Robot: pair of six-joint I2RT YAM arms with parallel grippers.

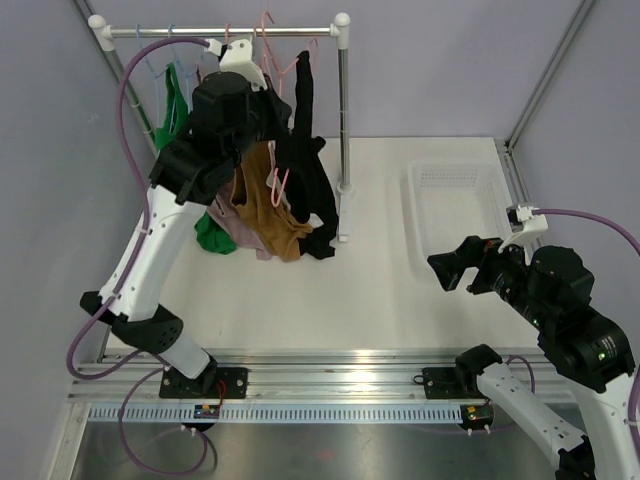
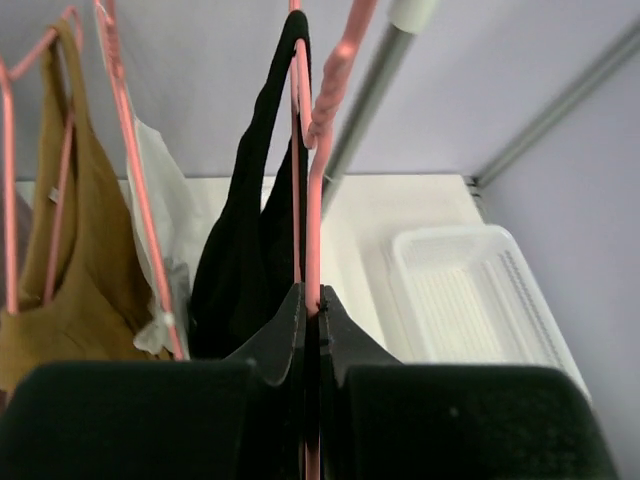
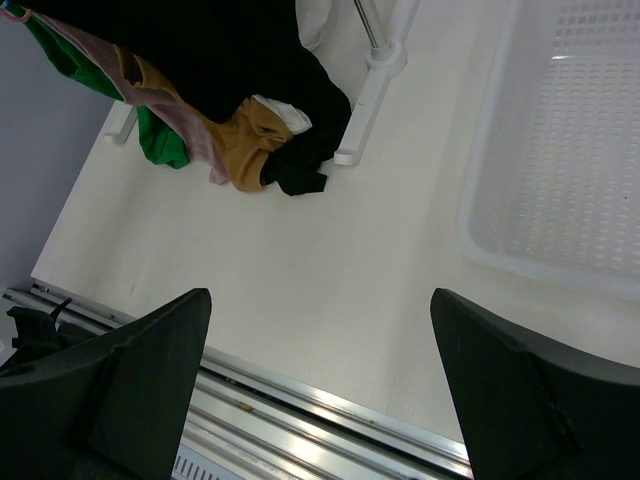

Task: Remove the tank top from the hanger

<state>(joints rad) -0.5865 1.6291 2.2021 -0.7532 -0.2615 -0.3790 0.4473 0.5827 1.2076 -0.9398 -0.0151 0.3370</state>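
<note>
A black tank top [image 1: 305,130] hangs on a pink hanger [image 2: 318,190] from the rack rail [image 1: 225,32], at the right end of a row of garments. My left gripper [image 2: 312,297] is raised to the rail and shut on the lower wire of that pink hanger, right beside the black tank top [image 2: 245,250]. In the top view the left gripper [image 1: 275,118] is partly hidden among the clothes. My right gripper [image 1: 452,270] is open and empty, high over the table to the right. In its wrist view [image 3: 320,292] the black tank top's hem [image 3: 300,165] drapes onto the table.
A brown tank top [image 2: 80,270], white, pink and green garments [image 1: 212,232] hang left of the black one on pink and blue hangers. The rack's right post [image 1: 344,110] stands just beyond it. A white basket [image 1: 455,180] sits at the right.
</note>
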